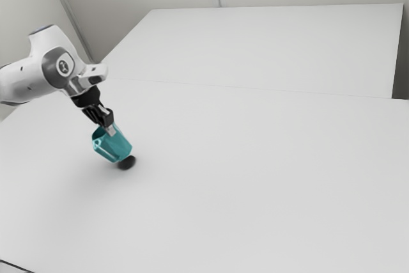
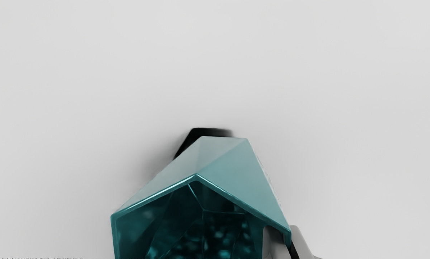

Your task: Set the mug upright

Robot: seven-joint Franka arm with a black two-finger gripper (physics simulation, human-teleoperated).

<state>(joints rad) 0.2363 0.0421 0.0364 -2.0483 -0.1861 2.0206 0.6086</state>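
My gripper (image 1: 110, 130) reaches down to the rim of the teal faceted mug (image 1: 114, 144), which is tilted, its opening facing up toward the arm. In the wrist view the gripper (image 2: 289, 242) is shut on the wall of the mug (image 2: 236, 162), one finger inside the opening and the other outside. A dark shadow lies on the table by the mug's base. Whether the base touches the table I cannot tell.
The white table (image 1: 255, 177) extends around the mug. Behind it stands a pale raised panel or surface (image 1: 268, 46). A thin dark line crosses the near corner at the exterior view's lower left.
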